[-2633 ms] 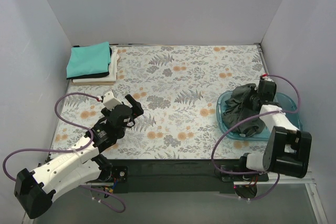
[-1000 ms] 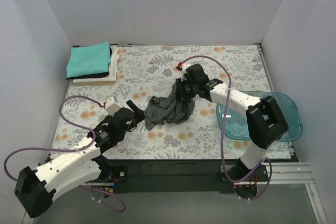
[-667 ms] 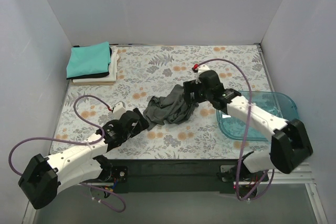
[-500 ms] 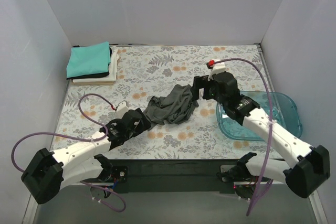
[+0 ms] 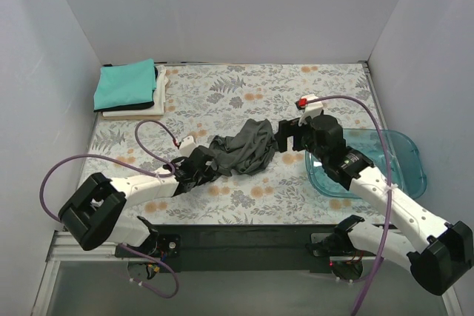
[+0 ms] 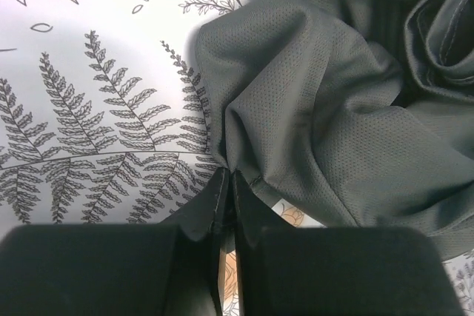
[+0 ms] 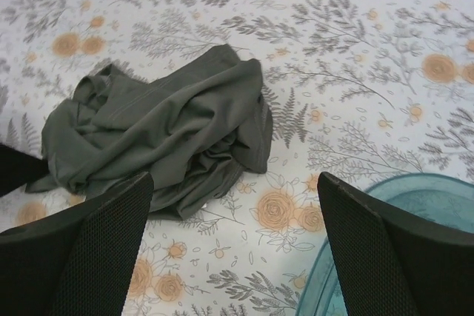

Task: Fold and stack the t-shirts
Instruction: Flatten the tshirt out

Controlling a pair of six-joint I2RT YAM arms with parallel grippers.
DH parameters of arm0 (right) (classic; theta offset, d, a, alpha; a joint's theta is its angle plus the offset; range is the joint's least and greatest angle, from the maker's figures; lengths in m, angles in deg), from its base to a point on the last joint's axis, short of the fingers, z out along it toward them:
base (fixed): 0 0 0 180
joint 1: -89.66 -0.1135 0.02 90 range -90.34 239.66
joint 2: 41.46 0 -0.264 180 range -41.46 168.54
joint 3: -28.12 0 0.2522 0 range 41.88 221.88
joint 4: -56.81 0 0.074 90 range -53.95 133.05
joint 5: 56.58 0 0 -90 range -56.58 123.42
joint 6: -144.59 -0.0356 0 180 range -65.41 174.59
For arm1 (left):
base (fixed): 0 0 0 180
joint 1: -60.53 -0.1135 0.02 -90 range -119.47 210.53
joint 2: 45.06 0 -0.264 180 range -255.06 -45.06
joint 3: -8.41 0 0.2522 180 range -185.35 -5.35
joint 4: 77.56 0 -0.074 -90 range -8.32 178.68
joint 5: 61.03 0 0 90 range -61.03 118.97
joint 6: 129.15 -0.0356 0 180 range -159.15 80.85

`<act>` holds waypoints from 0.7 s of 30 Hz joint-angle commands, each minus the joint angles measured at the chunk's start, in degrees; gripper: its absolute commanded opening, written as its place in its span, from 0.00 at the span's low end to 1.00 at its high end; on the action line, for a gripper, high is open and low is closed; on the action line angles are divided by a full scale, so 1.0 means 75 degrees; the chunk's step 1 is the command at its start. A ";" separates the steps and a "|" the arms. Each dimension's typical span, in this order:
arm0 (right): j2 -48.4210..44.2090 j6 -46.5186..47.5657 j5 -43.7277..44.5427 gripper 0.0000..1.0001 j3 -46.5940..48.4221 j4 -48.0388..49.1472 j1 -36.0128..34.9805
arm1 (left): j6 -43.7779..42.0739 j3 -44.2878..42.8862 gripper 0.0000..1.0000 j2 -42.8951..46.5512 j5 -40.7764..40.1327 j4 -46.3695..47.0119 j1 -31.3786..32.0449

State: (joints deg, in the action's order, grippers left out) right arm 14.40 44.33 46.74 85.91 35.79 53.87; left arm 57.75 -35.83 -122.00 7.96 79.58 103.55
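Observation:
A dark charcoal-grey t-shirt [image 5: 244, 147] lies crumpled in the middle of the floral table. My left gripper [image 5: 209, 162] reaches in low from the left and is shut on the shirt's near-left hem [image 6: 244, 172]. The pinched cloth rises in a fold from its fingertips [image 6: 219, 192]. My right gripper [image 5: 285, 137] hovers just right of the heap, open and holding nothing. In the right wrist view the shirt [image 7: 163, 127] lies ahead between the wide-apart fingers [image 7: 96, 242]. Folded t-shirts sit stacked at the back left, with a teal one [image 5: 126, 83] on top and a cream-white one [image 5: 158, 96] below.
A translucent blue-green tub [image 5: 404, 155] stands at the right edge of the table, its rim [image 7: 385, 190] close to my right fingers. White walls close in the table on the left, back and right.
The right gripper carried the grey shirt from the tub to mid-table, let go and drew back rightward. The left arm stretched forward and shut on the shirt's near-left edge.

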 commanded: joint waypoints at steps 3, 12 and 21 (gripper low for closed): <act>0.1304 0.1612 -0.3680 0.93 0.1146 0.0535 -0.0021 | 0.0098 0.0114 0.00 0.0332 -0.0325 -0.0589 0.0041; 0.4807 0.3687 -0.3571 0.87 0.3806 -0.0704 -0.1367 | 0.0732 0.0712 0.00 0.1587 -0.0550 -0.1399 0.0041; 0.6814 0.3923 -0.2011 0.76 0.5227 -0.1726 -0.1779 | 0.0908 0.0783 0.00 0.2103 -0.0818 -0.1821 0.0041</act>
State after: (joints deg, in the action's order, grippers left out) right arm 64.78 72.20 27.85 122.67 26.61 40.06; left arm 63.37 -30.26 -107.86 4.94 68.17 103.57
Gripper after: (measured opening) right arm 0.774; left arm 0.013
